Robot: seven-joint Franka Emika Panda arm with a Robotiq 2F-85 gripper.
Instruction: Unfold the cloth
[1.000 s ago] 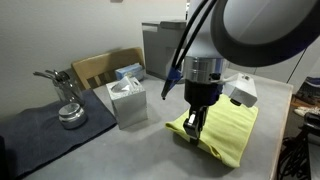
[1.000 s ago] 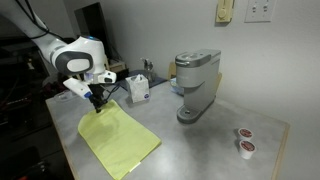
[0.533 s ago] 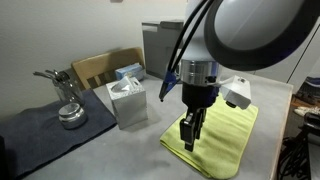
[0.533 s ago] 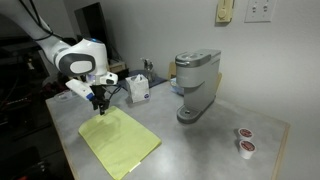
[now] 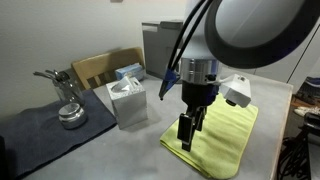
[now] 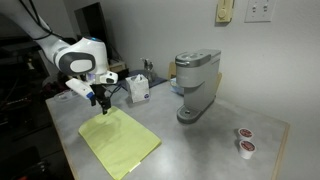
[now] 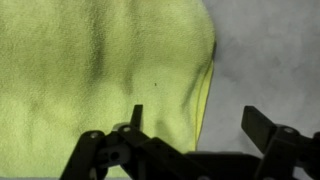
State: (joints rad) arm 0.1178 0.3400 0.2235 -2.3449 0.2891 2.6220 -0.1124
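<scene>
Hovering over the soft lime yellow-green fabric cloth (image 5: 225,135), your black two-finger gripper (image 5: 188,140) stands with its jaws wide apart and nothing between them; the wrist view shows only cloth (image 7: 100,70) and bare table under the open gripper (image 7: 193,115). The cloth lies on the grey tabletop (image 5: 120,150) near the grey upright tissue box (image 5: 127,100), apart from it. In both exterior views it looks spread out in one flat sheet (image 6: 120,140). The gripper (image 6: 102,103) hangs above the cloth's end nearest the box. By my reading you are at the let-go step, with the unfolding itself done or very nearly so. The one doubtful spot is the cloth's edge in the wrist view, where a darker strip shows along it; I cannot tell whether that is a hem, a shadow or a small tuck. The next move, I think, calls for a straight lift clear of the fabric without snagging it. If that edge proves tucked under, pinch only that layer and draw it flat.
</scene>
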